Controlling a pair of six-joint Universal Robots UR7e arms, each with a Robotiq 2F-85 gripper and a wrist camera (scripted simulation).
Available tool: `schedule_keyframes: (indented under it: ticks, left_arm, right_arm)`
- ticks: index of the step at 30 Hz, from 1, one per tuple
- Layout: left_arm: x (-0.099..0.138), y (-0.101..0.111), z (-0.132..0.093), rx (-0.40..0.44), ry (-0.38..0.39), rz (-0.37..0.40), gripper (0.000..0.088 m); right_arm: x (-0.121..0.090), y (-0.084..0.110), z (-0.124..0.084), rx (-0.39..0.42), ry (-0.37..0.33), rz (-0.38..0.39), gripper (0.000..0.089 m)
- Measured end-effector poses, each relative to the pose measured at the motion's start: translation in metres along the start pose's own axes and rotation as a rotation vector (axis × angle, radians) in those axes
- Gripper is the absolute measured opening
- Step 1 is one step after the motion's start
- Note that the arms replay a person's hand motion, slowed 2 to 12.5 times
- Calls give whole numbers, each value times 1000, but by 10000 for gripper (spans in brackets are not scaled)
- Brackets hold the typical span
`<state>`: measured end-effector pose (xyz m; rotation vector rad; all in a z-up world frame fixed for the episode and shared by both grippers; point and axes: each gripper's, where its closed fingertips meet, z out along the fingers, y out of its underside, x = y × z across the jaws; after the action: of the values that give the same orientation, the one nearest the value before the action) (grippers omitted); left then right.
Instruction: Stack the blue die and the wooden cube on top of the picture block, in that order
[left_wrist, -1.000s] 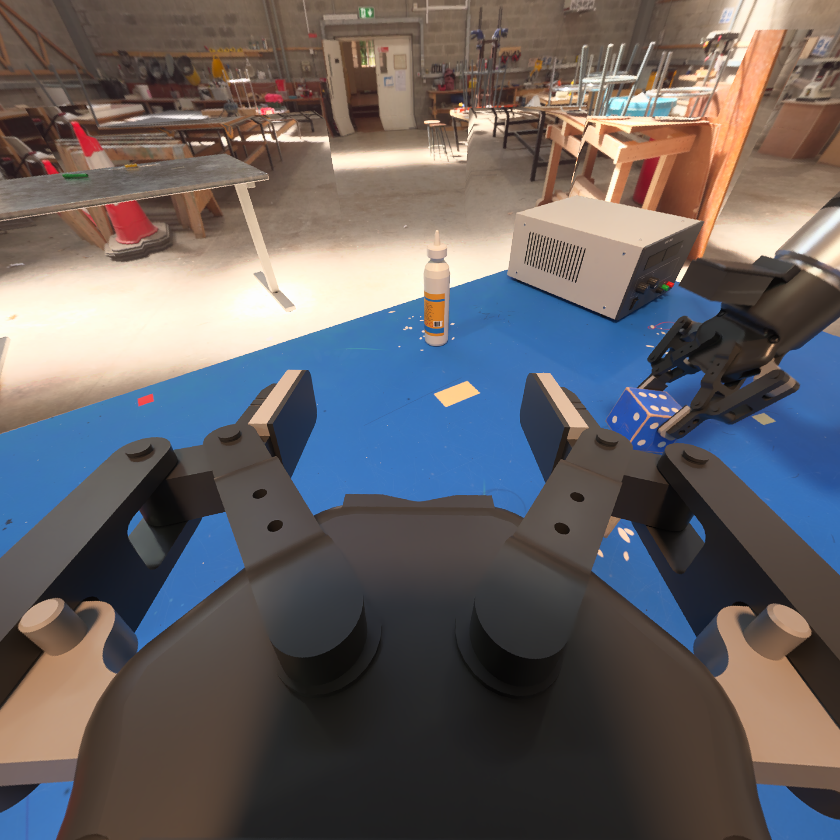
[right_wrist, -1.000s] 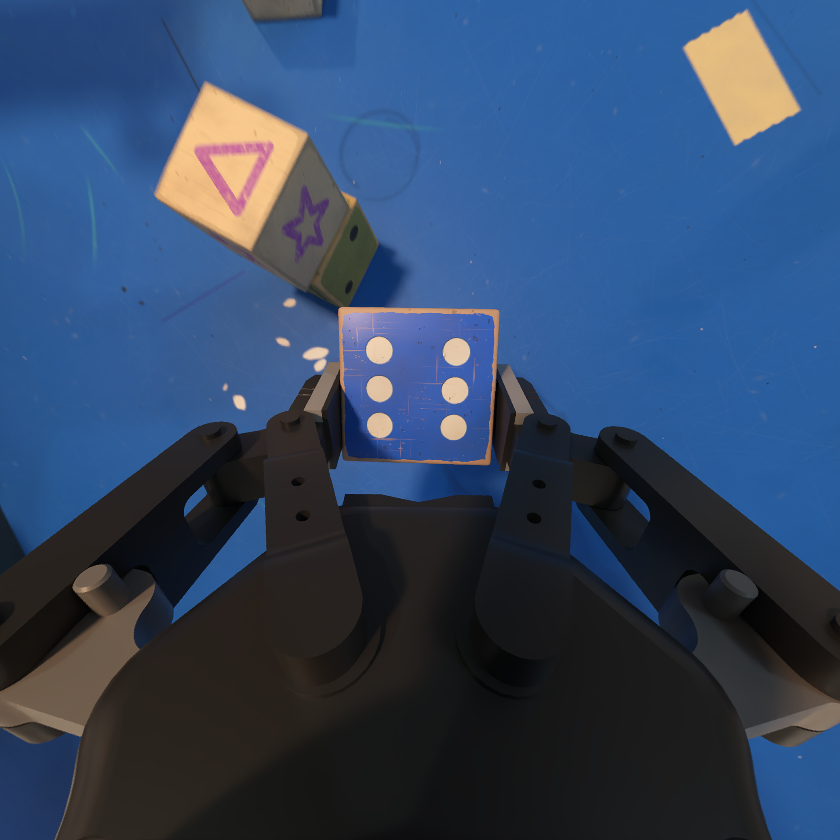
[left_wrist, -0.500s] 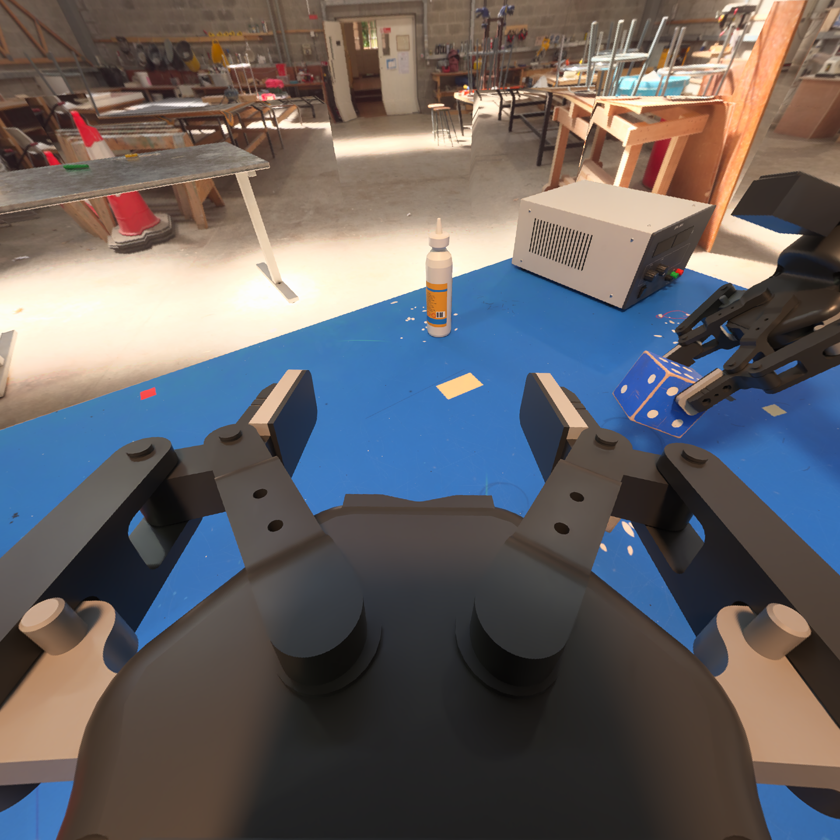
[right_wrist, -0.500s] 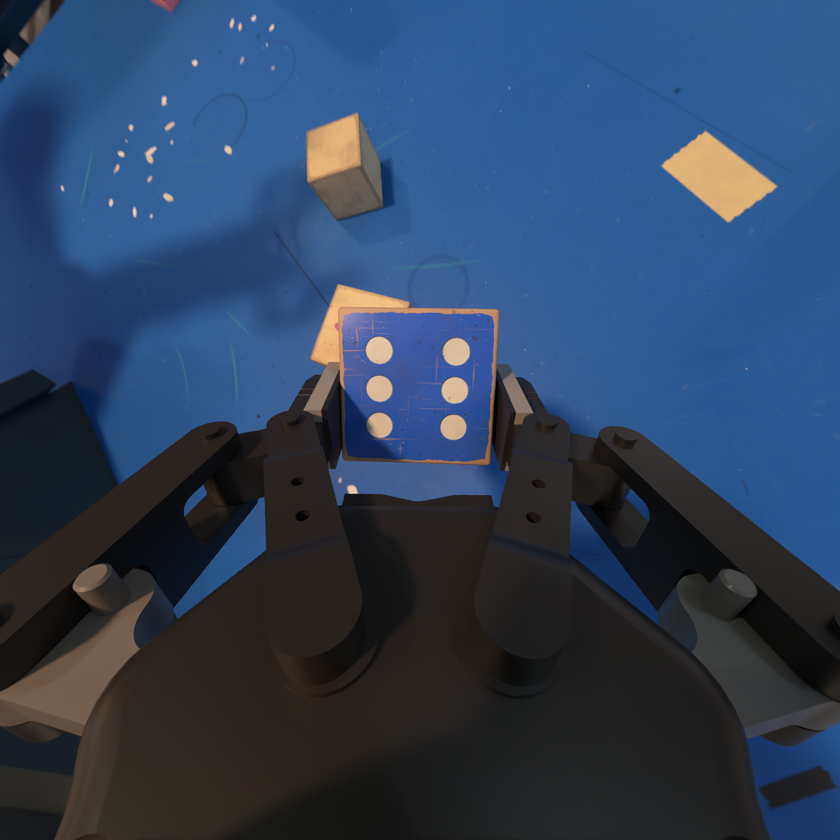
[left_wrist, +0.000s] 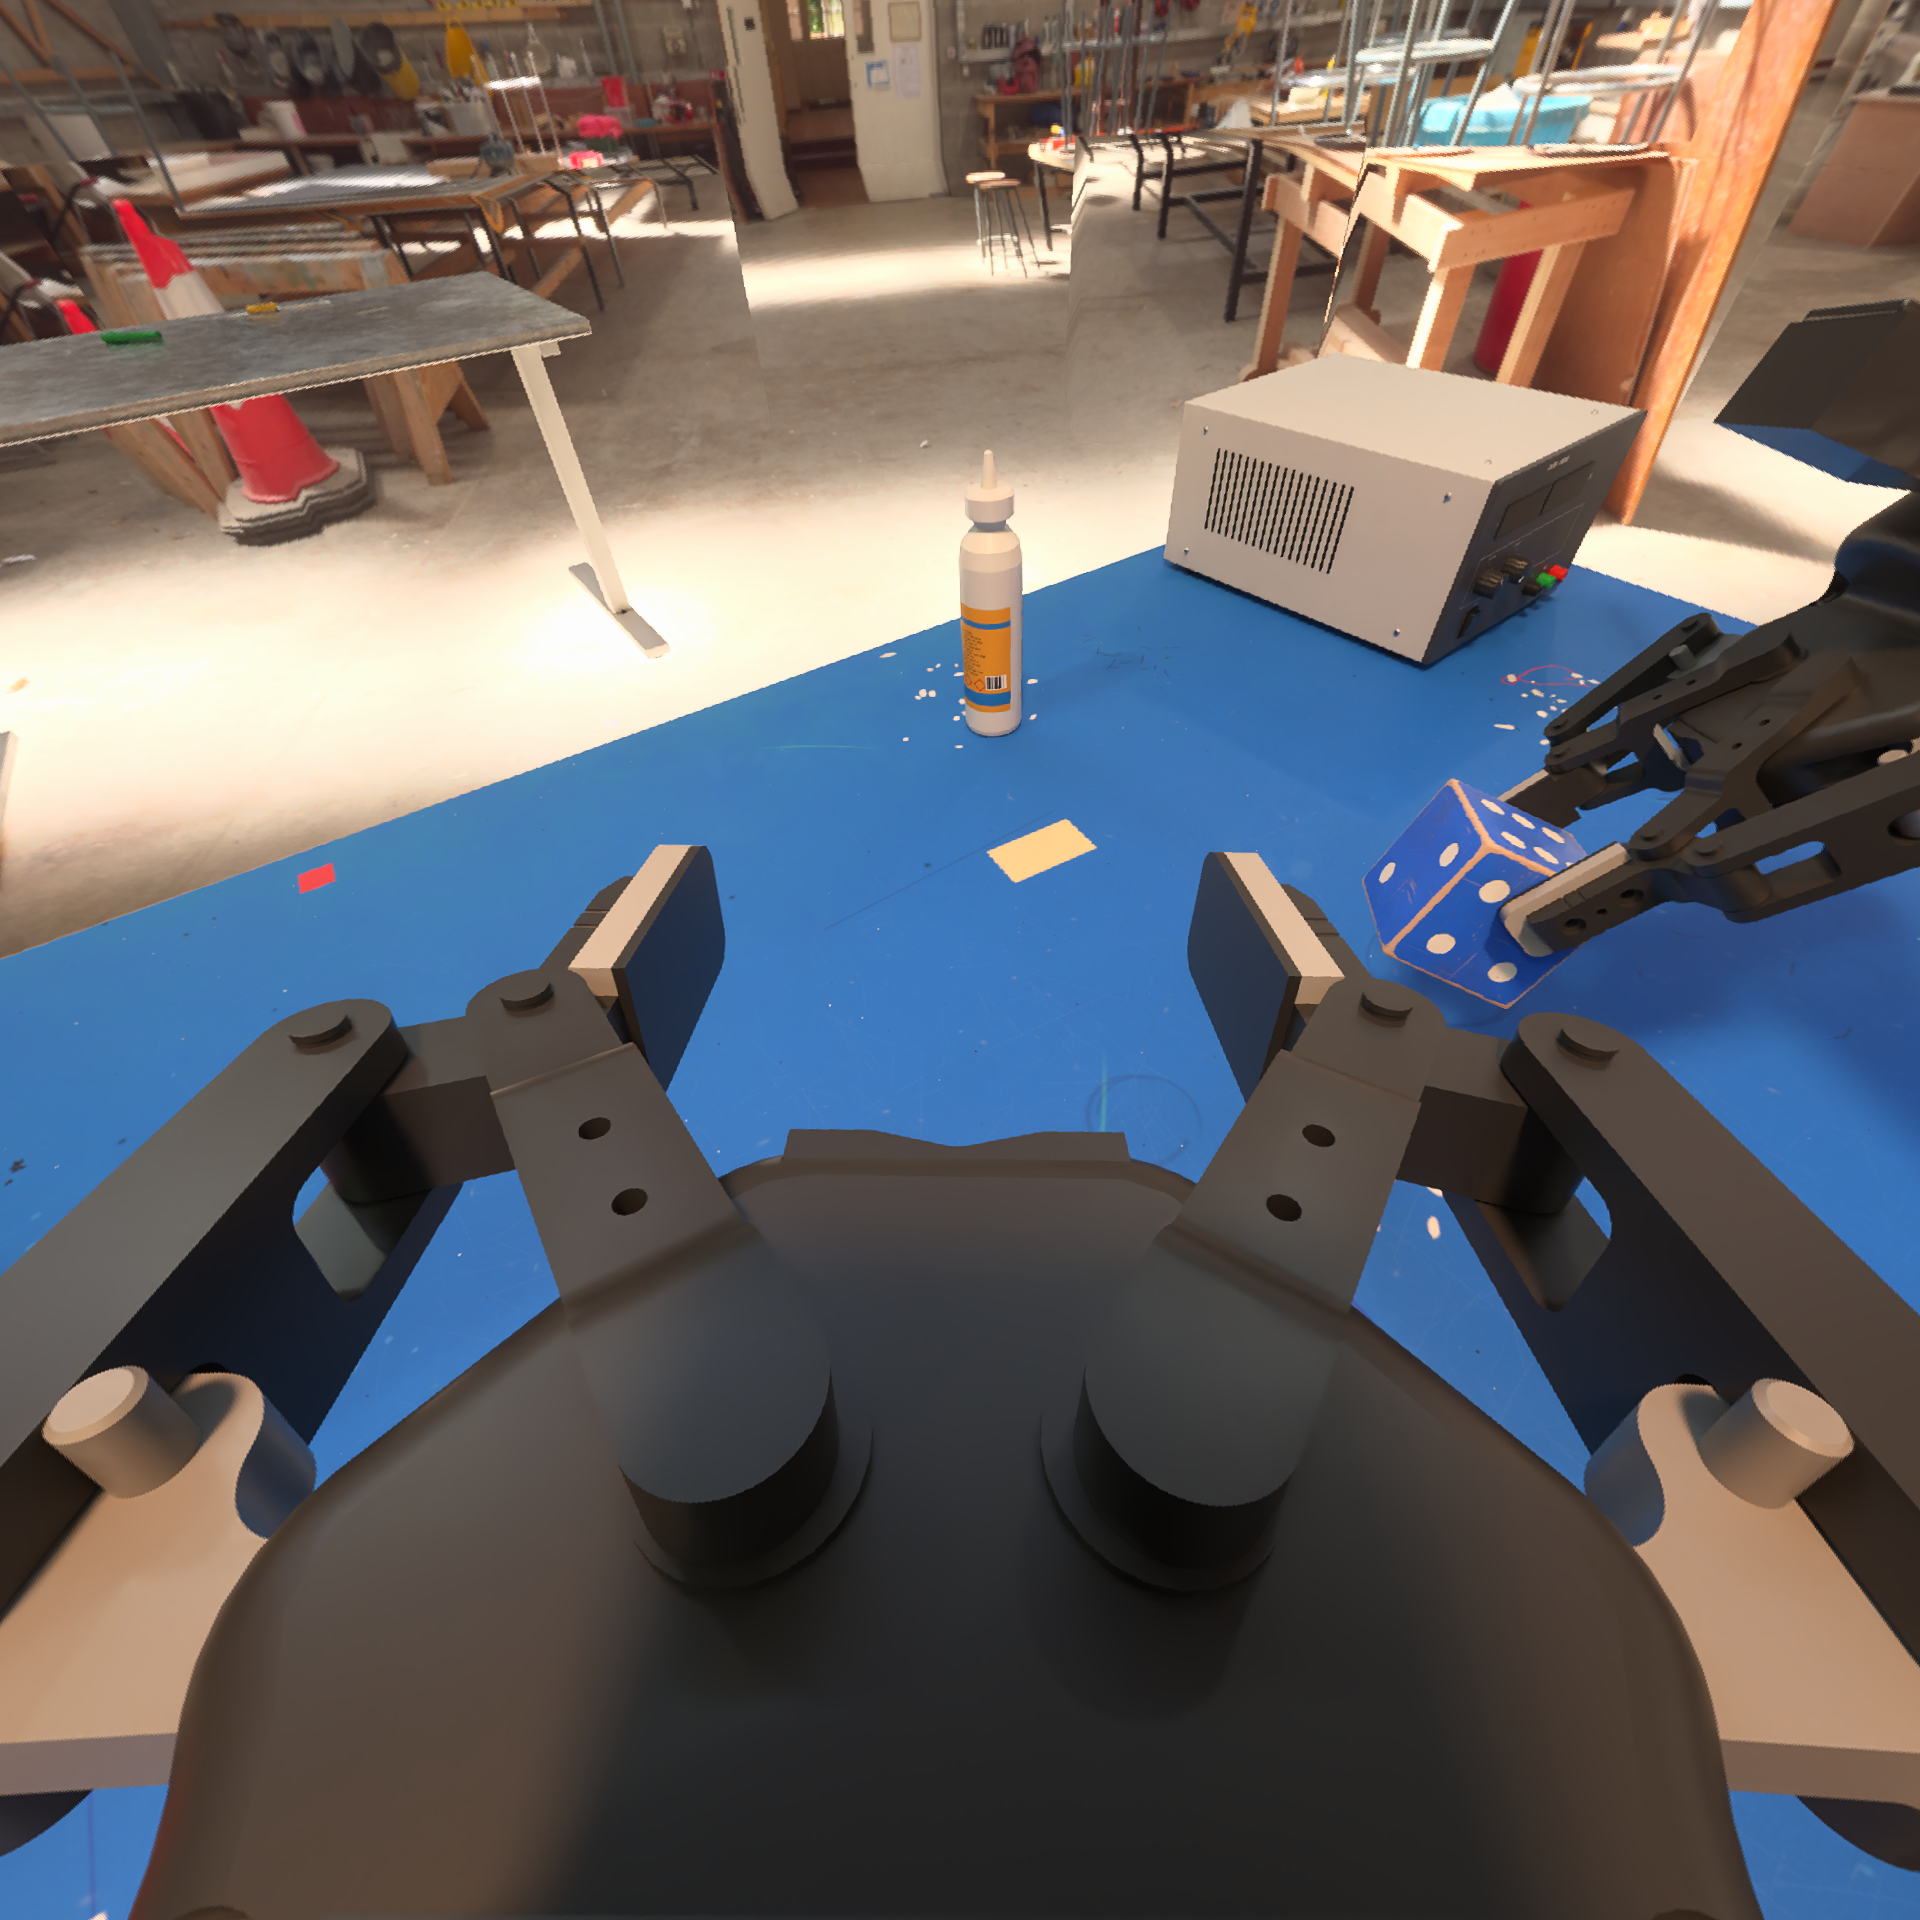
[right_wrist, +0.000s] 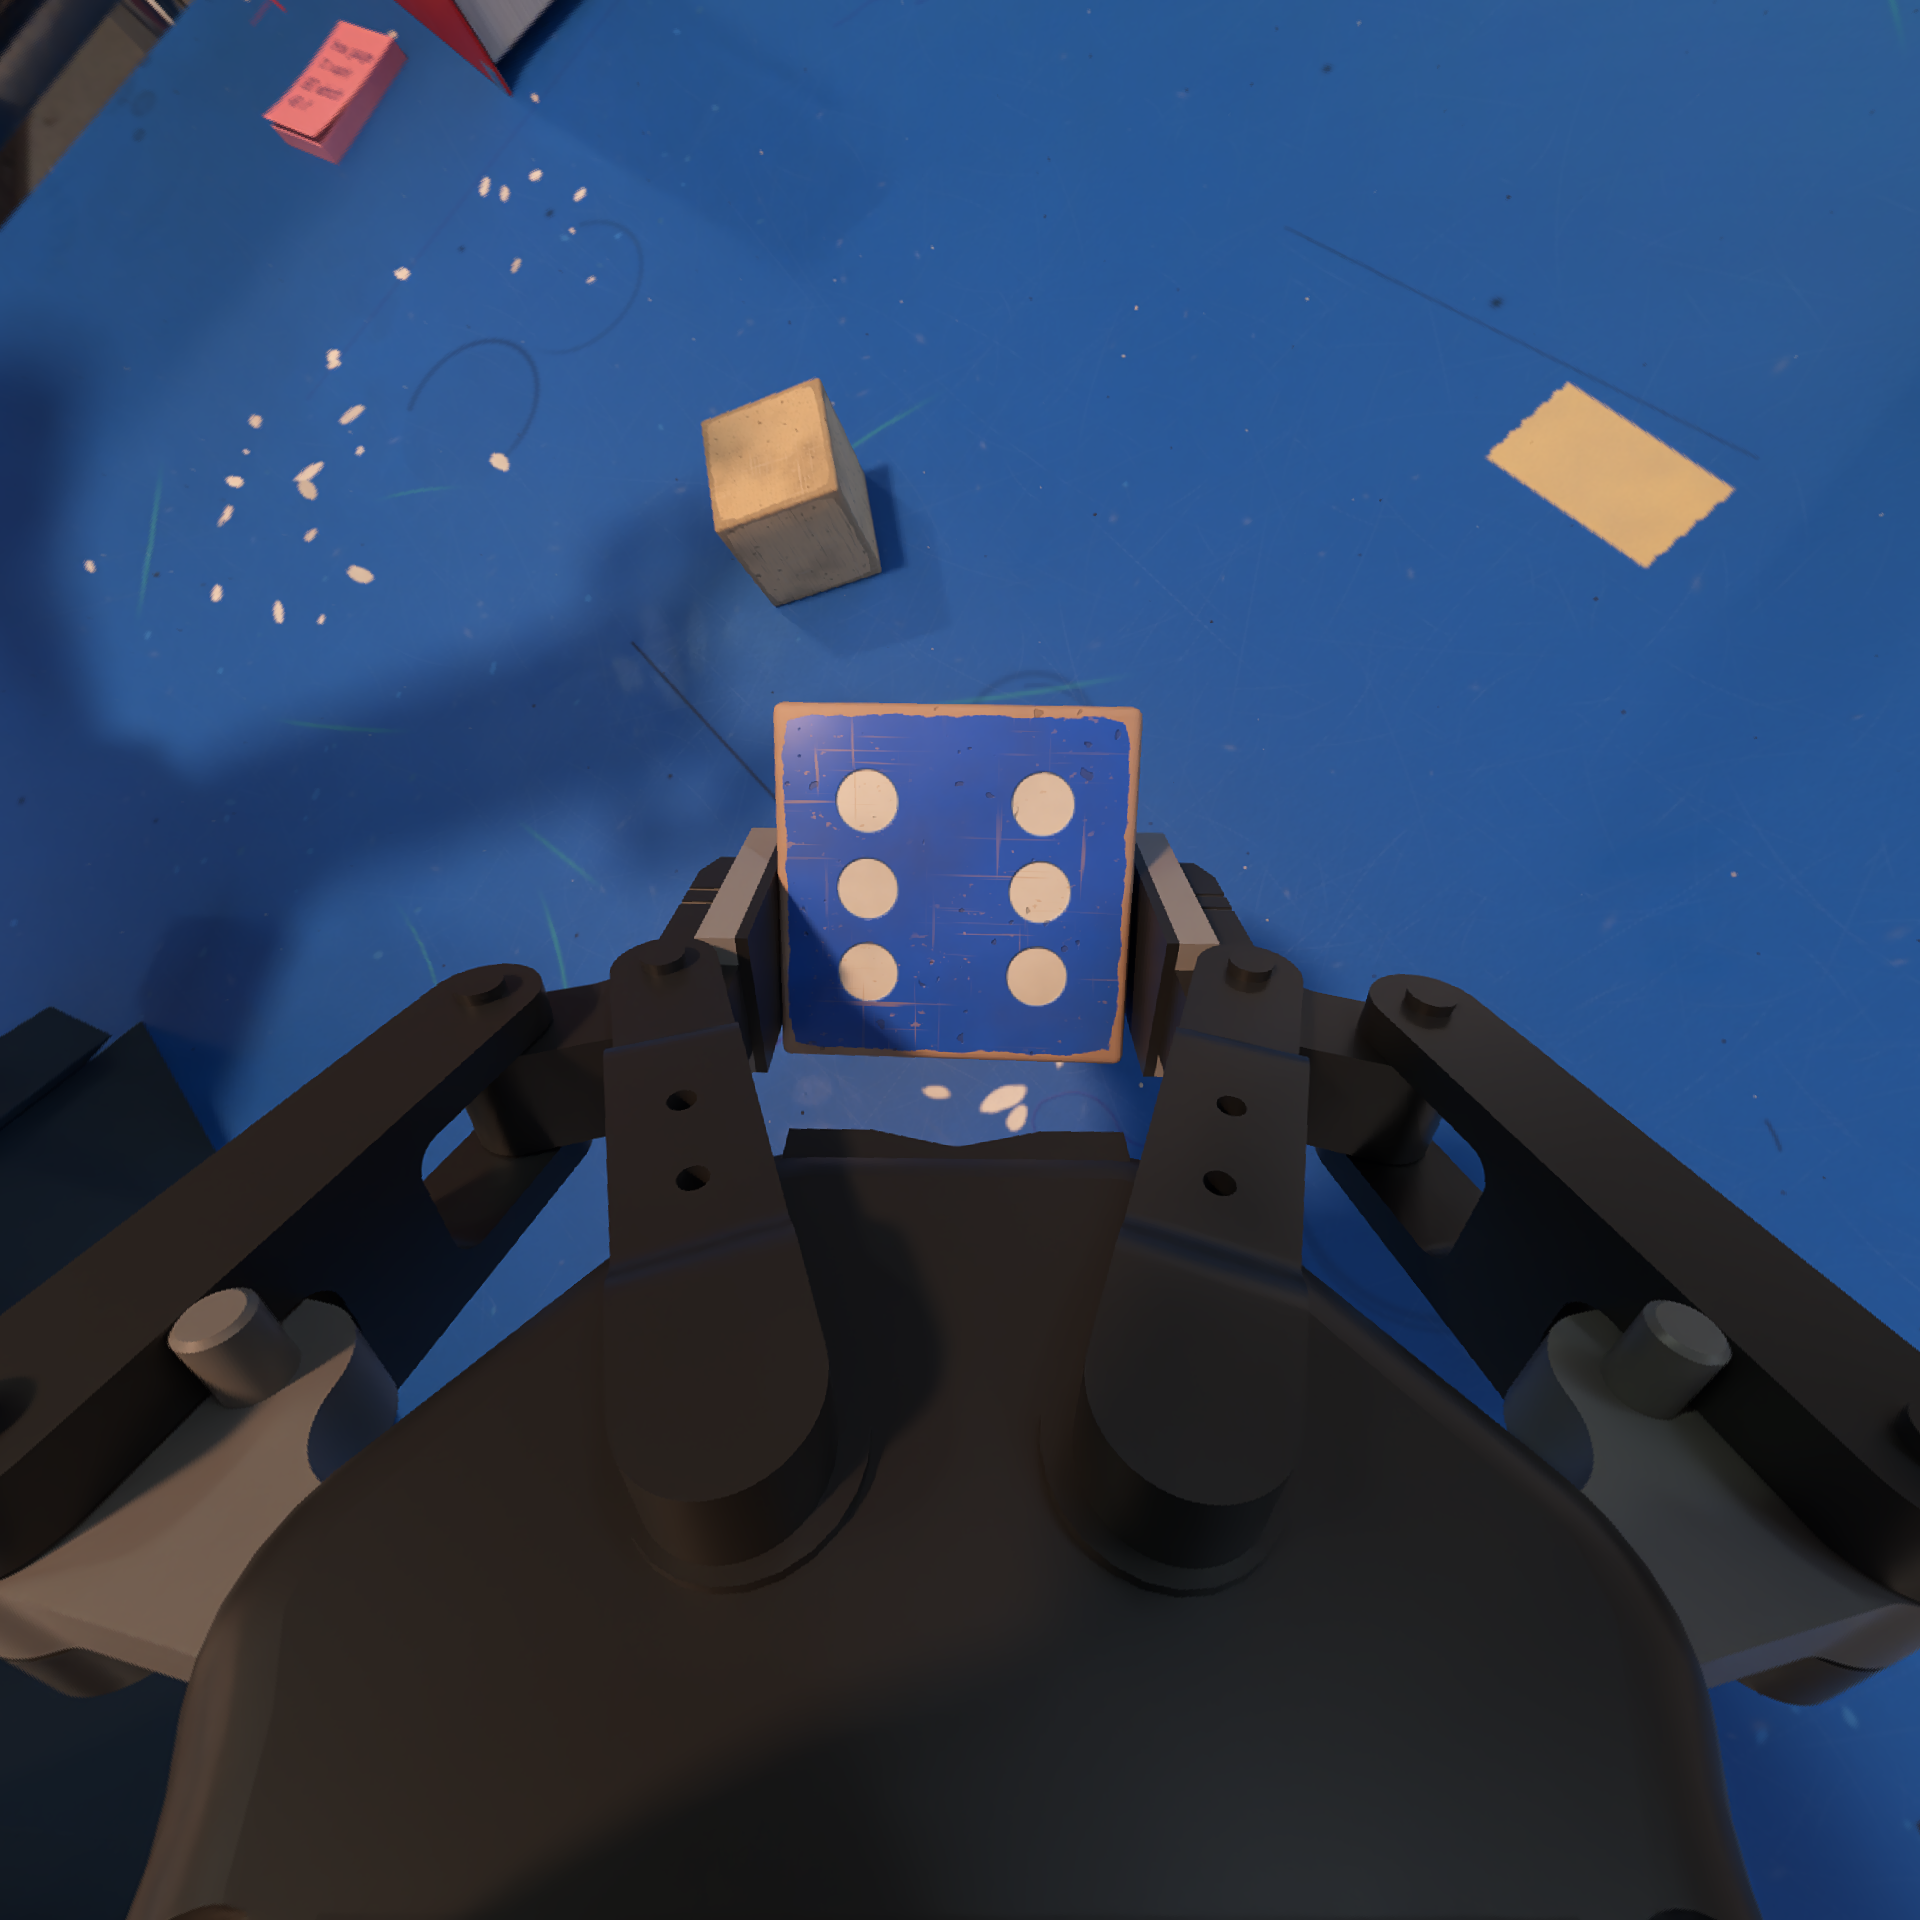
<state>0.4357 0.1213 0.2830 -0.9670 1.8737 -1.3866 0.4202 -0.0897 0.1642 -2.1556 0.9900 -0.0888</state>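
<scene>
Right wrist view looks down along my right gripper (right_wrist: 956, 894), which is clamped on the blue die (right_wrist: 956, 883); one pad presses each side of it, and its six-dot face is turned toward the camera; the die is held off the blue tabletop (right_wrist: 1351, 727), as its tilt in the left wrist view confirms; ahead of the fingers and a little to the left, well apart from the die, the wooden cube (right_wrist: 792, 490) sits on the tabletop; a tan paper patch (right_wrist: 1608, 474) lies farther off to the right, and a pink note (right_wrist: 332, 88) far ahead to the left; the picture block I cannot find in either view; left wrist view shows my left gripper (left_wrist: 956, 935) spread wide with nothing between its pads, hovering over bare tabletop; off to its right the right gripper (left_wrist: 1558, 873) carries the die (left_wrist: 1455, 894), tipped on a corner; beyond stand a glue bottle (left_wrist: 989, 613) and a grey metal box (left_wrist: 1382, 499).
</scene>
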Motion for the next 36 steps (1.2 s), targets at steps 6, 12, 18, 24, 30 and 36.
schedule_keyframes:
  ticks: [6,12,18,24,30,36]
  left_arm:
    - [1,3,2,-16,-3,5,783]
    - [3,3,4,-22,0,11,783]
    - [5,4,5,-26,3,15,782]
    - [6,5,7,-34,5,22,780]
    - [7,6,9,-40,3,26,780]
    - [6,7,11,-46,-1,26,780]
  right_arm:
    - [-2,3,8,-34,62,3,524]
    - [-4,7,13,-68,102,1,524]
    - [-8,9,17,-80,118,10,524]
    - [-10,11,20,-101,137,18,524]
    - [-11,13,23,-116,152,13,524]
    - [-12,12,25,-117,161,8,524]
